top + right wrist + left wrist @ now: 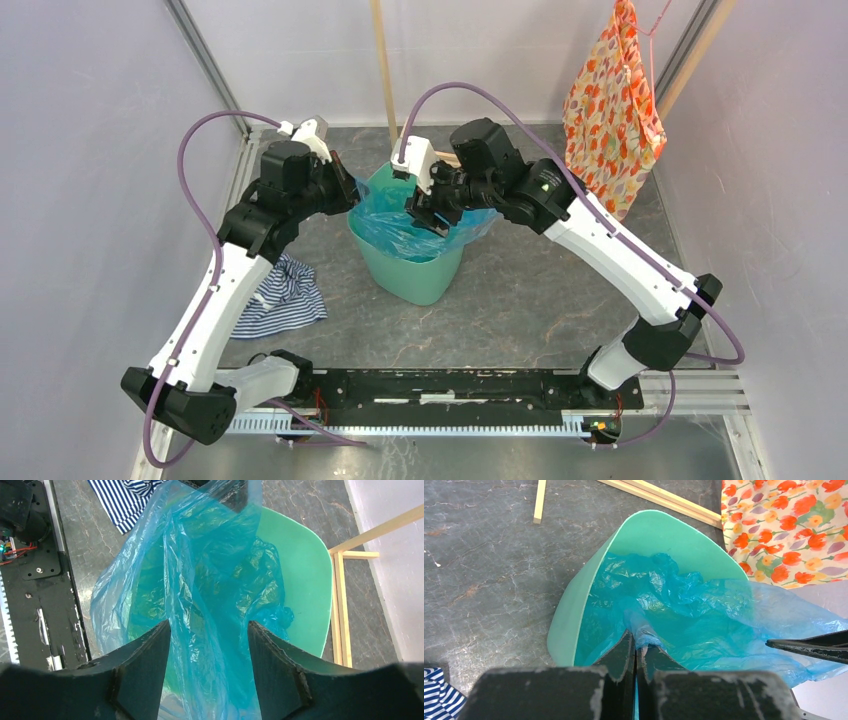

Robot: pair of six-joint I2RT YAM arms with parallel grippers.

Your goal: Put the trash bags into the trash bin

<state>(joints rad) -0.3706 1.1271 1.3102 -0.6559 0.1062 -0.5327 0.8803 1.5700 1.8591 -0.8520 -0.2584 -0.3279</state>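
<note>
While the left gripper (638, 652) fingers are clamped on a pinch of the light-blue trash bag (684, 605), the right gripper (209, 647) fingers stand apart with film between them. Most of the bag lies inside the mint-green bin (659, 535). One flap overhangs the rim, not yet tucked in.

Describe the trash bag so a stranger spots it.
On the grey table, find the mint-green bin. The bag is the crinkly see-through blue plastic spilling from it, pinched by the left claw; unlike the striped cloth nearby, it is plain and glossy.
</note>
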